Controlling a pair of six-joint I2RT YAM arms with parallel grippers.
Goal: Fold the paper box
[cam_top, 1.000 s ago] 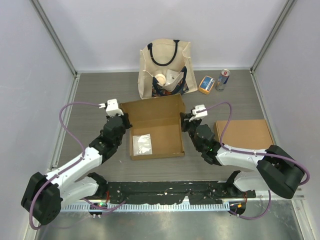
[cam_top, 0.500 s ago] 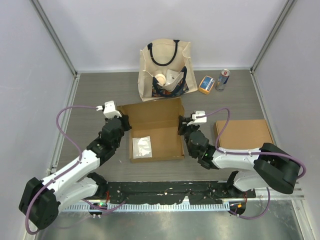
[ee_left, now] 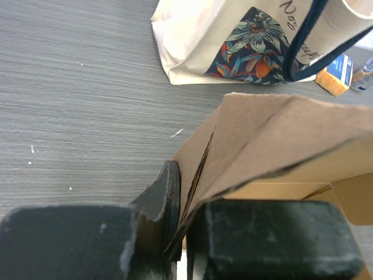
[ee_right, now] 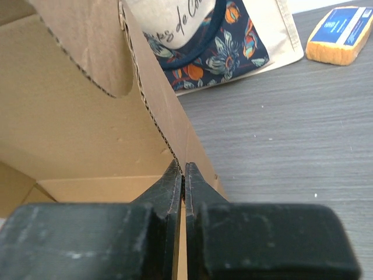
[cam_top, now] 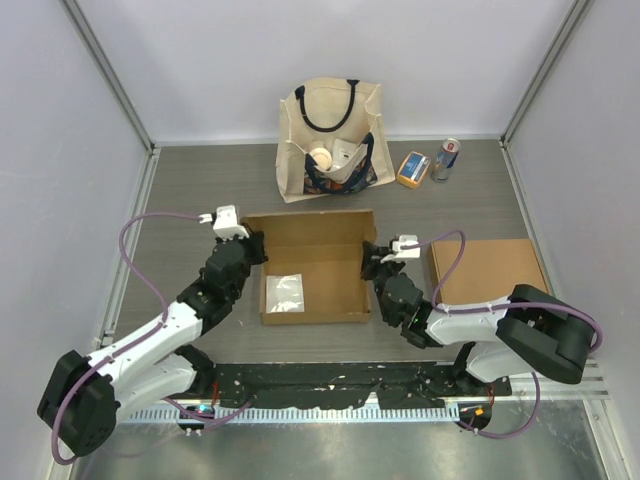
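While both pinch its side walls, the box [cam_top: 312, 262] sits mid-counter [cam_top: 190, 190]: left tool [cam_top: 252, 250] clamps the nine o'clock wall, right tool [cam_top: 368, 262] the three o'clock wall. It looks like light, stiff cardboard that creases easily, so hold it near the fold lines.

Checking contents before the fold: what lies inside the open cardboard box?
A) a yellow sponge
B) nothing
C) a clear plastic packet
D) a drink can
C: a clear plastic packet lies on the floor of the cardboard box, while the can and sponge stand outside it, near the tote bag.
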